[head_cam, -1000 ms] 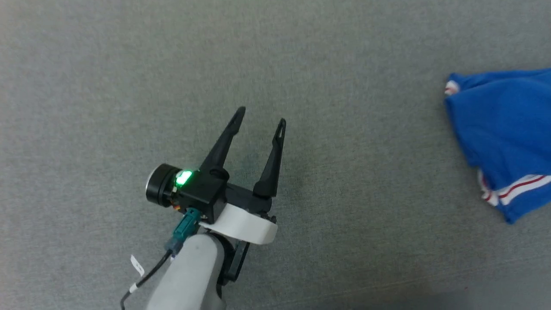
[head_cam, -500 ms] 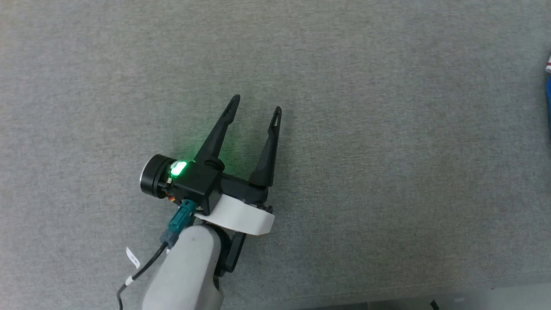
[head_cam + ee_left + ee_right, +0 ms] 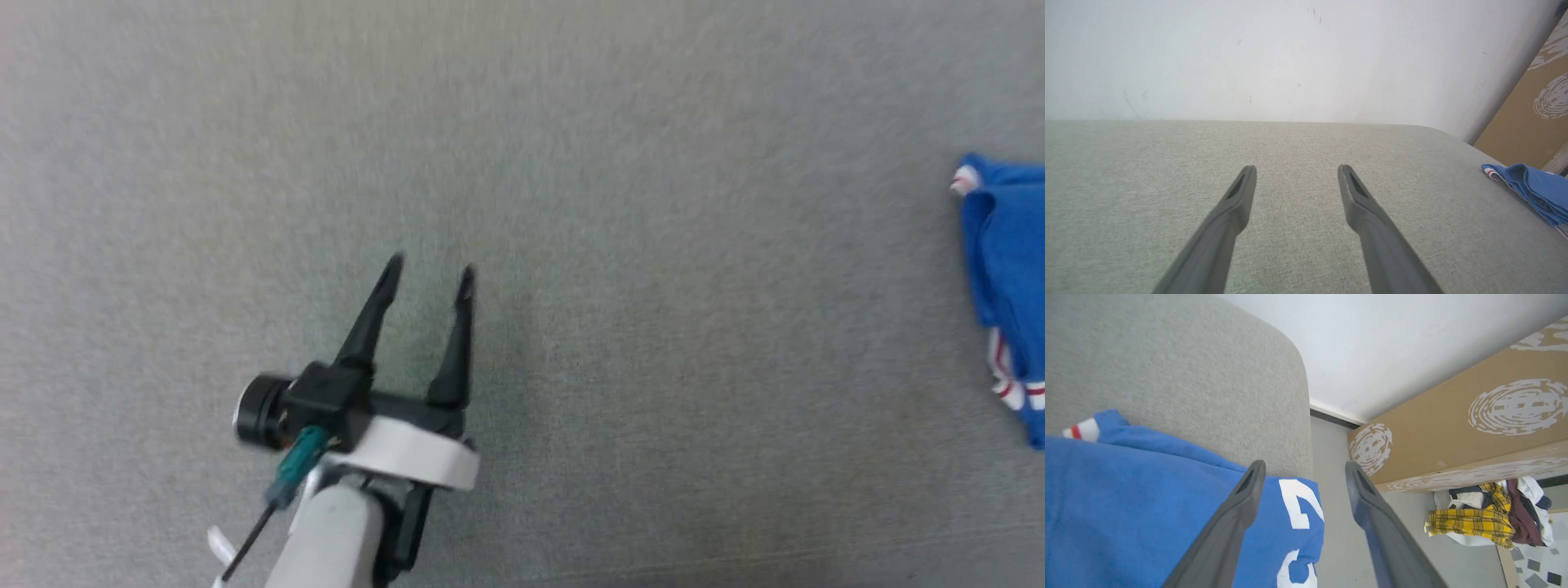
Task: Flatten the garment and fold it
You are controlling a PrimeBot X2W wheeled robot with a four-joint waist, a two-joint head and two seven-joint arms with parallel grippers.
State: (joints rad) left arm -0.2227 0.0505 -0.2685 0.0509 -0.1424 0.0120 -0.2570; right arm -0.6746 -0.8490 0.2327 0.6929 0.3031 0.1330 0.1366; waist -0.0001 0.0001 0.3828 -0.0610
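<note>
Fabric of royal blue, the garment (image 3: pixel 1008 269), lies bunched at the right edge of the grey cloth surface (image 3: pixel 571 163), with red-and-white striped trim showing at its corners. The left gripper (image 3: pixel 430 268) hangs over the bare middle of this surface, well apart from the garment; its two dark fingers stand spread and there is nothing between them. From the left wrist the same fingers point toward a white wall (image 3: pixel 1290 61), and the garment is far to the side. The right gripper (image 3: pixel 1305 464) is just above the garment, jaws wide apart and holding nothing. Under its fingers I can read a white "2" printed on the blue, and below it part of a second digit, probably a "3", which the fold cuts off. This printed part reaches over the side edge of the surface. Beside it stands a cardboard box (image 3: pixel 1453 428) with white swirl prints but no words I can read, and a heap of clothes (image 3: pixel 1486 514), one in yellow check, lies on the floor (image 3: pixel 1331 465).
</note>
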